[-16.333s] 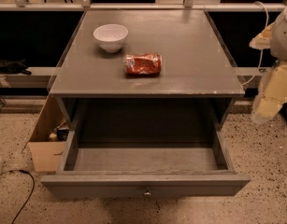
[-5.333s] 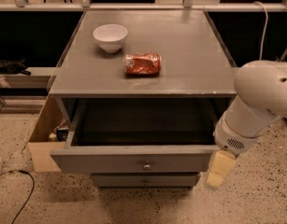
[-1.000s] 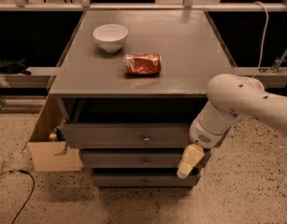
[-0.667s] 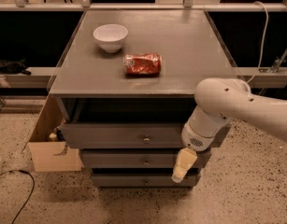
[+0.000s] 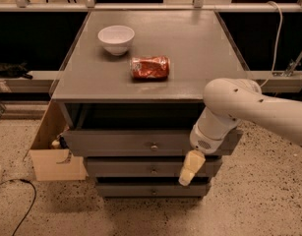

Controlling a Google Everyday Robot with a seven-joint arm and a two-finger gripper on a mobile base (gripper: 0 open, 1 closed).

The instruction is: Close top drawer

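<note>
Camera view, near to far. Speckled floor (image 5: 268, 200) w/ a dark cable (image 5: 23, 206) at lower L and a cardboard box (image 5: 52, 163) just beside the cabinet's L side.

Next, the end effector (image 5: 191, 167): it hangs low in front of the drawer stack, R of ctr, over the middle drawer (image 5: 135, 167) front and above the btm drawer (image 5: 140, 188). Can't tell how wide it stands; it holds nothing that shows. The arm (image 5: 249, 107) comes in from the R, and its wrist housing covers the R end of the top drawer (image 5: 116, 142).

Top drawer looks a little proud of the two fronts below, w/ a dark gap between it and the surface (image 5: 199, 48), so prob. not fully home. Knob (image 5: 154, 146) sits at ctr, well L of the end effector.

Key relation: the drawer front lies up and slightly L of the end effector. Its long axis runs L-R across the view, and closing travel goes straight away from the camera into the cabinet. A push near the R end could skew it, so nearer ctr seems safer.

Farther back on the surface: a red can (image 5: 149, 67) on its side, then a white bowl (image 5: 116, 38), both well clear of the drawer.
</note>
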